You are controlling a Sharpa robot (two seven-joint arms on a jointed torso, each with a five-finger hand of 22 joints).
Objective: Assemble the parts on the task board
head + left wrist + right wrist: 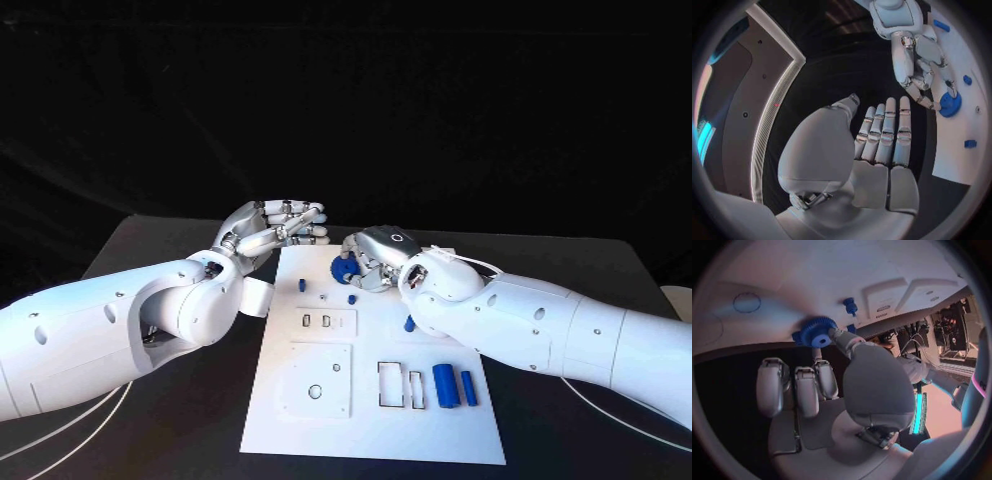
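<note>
So the black surface (159, 240) has the white task board (368, 420) sitting in the middle, and my right hand (378, 258) is up at its far edge with fingertips pinching a blue gear (817, 332) that's resting on the board there. My left hand (274, 232) hangs just off the board's far-left corner, fingers straight and close together, holding nothing. The gear looks like hard, light plastic (toothed rim should give decent grip), so I'd keep hold at the rim. Smaller blue parts, like the cylinder (444, 384), lie nearer me.
</note>
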